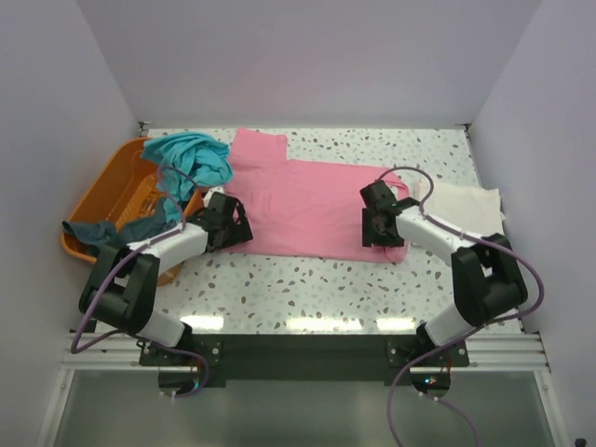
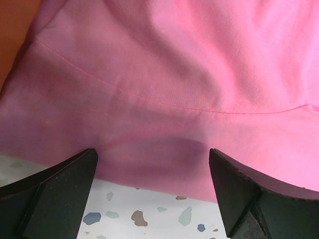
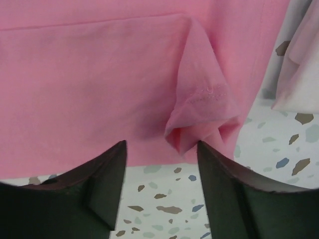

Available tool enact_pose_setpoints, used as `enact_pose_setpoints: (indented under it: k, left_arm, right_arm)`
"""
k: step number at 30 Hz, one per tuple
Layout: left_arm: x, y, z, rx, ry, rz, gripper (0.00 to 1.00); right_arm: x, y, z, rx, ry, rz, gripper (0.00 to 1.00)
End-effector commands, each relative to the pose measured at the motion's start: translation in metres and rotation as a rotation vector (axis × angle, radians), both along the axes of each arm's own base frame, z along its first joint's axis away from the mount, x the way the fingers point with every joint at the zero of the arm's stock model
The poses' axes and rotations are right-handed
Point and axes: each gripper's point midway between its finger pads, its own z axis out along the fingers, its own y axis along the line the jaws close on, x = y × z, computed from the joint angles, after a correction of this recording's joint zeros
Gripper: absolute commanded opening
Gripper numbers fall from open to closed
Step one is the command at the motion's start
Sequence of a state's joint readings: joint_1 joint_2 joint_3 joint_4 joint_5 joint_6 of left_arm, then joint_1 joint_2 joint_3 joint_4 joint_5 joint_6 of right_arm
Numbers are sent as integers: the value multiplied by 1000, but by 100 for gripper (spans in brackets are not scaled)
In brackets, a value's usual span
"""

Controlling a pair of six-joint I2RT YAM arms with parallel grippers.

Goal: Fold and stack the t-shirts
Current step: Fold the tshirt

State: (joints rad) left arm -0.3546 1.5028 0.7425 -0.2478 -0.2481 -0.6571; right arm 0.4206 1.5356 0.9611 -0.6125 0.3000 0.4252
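Left gripper (image 2: pixel 152 154): I read it as released, jaws spread wide and holding nothing. It is low over the speckled terrazzo-pattern table (image 1: pixel 307 289), so the near hem lies across the gap between the fingers, ready for a pinch.
Right gripper (image 3: pixel 162 147): jaws apart, narrower than the left's, with nothing clamped. A bunched fold of cloth sits at the mouth of the gap, against its right finger; I judge it is lined up on that fold to take it.
Pink cotton short-sleeved t-shirt (image 1: pixel 307 205): spread flat directly ahead of both grippers, which stand at opposite ends of its near edge. That spacing suits lifting the edge evenly for a fold.
Cream-white t-shirt (image 1: pixel 466 205): flat on the table, beyond and outboard of the right gripper, apart from the pink one; I take it as the start of the stack.
Orange plastic basket (image 1: pixel 121 177): outboard of the left gripper.
Teal t-shirt (image 1: pixel 191 158): heaped on the basket's far rim, unfolded.
Dark slate-blue t-shirt (image 1: pixel 93 231): draped over the basket's near rim, unfolded.
Progress: early; the pink fold is not yet begun.
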Motion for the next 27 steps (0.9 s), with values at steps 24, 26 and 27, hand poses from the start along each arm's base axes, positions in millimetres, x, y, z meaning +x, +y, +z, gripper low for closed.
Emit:
enact_pose_setpoints:
  k: [24,26,27]
  left_arm:
    - [-23,23,-10,75,67,25,100]
    - [-24,26,-11,81,71,36,100]
    - [-24,26,-13,81,74,36,100]
  right_arm:
    - [23,-69,26,-220,-29,-116,0]
    - [20,-81,28,-266,7,-66,0]
    - [20,-79,26,-257,25,-33,0]
